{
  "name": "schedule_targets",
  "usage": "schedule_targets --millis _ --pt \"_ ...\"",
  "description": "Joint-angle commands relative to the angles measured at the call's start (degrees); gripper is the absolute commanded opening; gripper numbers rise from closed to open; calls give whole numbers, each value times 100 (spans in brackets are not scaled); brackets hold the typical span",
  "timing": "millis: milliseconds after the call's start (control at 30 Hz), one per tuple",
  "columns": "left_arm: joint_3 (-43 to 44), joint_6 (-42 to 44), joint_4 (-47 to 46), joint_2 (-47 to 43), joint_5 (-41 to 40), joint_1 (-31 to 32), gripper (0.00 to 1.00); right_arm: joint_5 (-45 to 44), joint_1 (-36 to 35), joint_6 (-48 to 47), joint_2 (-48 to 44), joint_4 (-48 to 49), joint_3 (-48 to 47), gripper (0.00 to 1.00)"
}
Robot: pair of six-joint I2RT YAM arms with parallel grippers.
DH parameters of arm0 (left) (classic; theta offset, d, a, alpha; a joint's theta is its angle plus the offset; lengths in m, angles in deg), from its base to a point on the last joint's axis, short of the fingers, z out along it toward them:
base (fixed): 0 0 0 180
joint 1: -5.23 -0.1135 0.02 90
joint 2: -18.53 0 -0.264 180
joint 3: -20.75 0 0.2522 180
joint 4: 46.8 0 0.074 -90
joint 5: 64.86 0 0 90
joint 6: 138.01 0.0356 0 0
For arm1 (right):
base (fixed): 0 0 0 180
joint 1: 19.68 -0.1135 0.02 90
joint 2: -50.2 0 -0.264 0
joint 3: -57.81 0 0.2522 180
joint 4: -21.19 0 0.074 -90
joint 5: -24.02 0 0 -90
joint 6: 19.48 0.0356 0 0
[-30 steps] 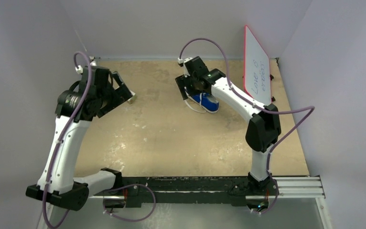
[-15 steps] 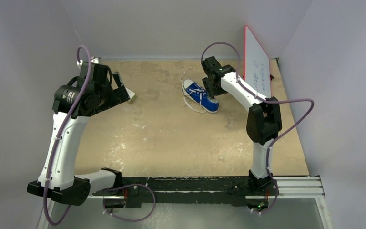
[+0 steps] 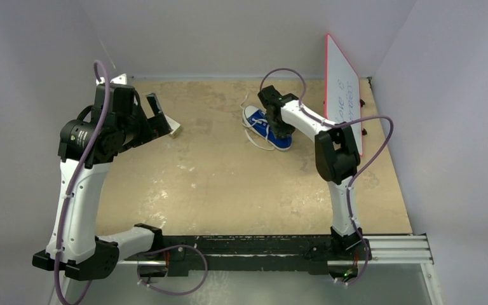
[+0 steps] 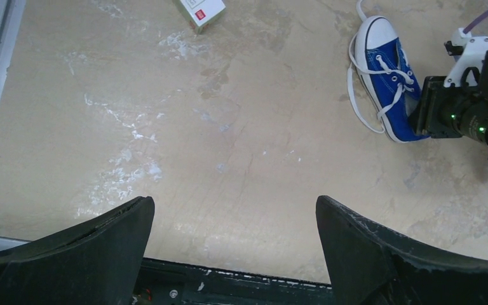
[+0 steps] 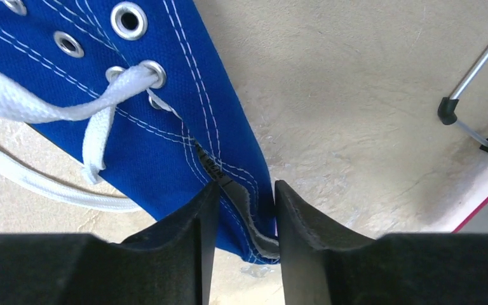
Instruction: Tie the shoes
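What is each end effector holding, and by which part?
The right end effector pinches the blue sneaker by its canvas heel edge; the left end effector is open and empty.

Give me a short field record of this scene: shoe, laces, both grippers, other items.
shoe: blue, white toe cap, on the table, just right of centre
laces: untied, ends trailing on the table
right gripper: pinching the shoe's heel rim
left gripper: wide open, empty, raised over the left side
box: small, white and red, far left
whiteboard: propped at the right edge, handwritten
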Motion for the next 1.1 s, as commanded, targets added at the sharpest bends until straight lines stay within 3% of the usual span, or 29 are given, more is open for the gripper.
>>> schedule_targets --millis 0,33,167,367,567,867,1067 --pt "315 164 -148 -45 195 20 99 -91 24 263 49 -200 -108 37" --pt "297 165 -155 -52 205 34 99 -4 28 223 -56 -82 32 34" --pt "153 139 -209 -69 363 76 99 -17 21 255 -168 -38 227 0" --pt "81 139 -230 -159 321 187 99 -221 -104 314 -411 -251 71 0" --pt "113 130 -276 -311 230 323 99 -296 -555 622 -761 -890 -782 0" --pt "470 155 -131 -386 -382 535 99 -643 -2252 1205 -1263 -592 -1674 0" --pt "781 110 93 -431 -1098 547 99 -943 -3299 1707 -1109 -519 -2673 0"
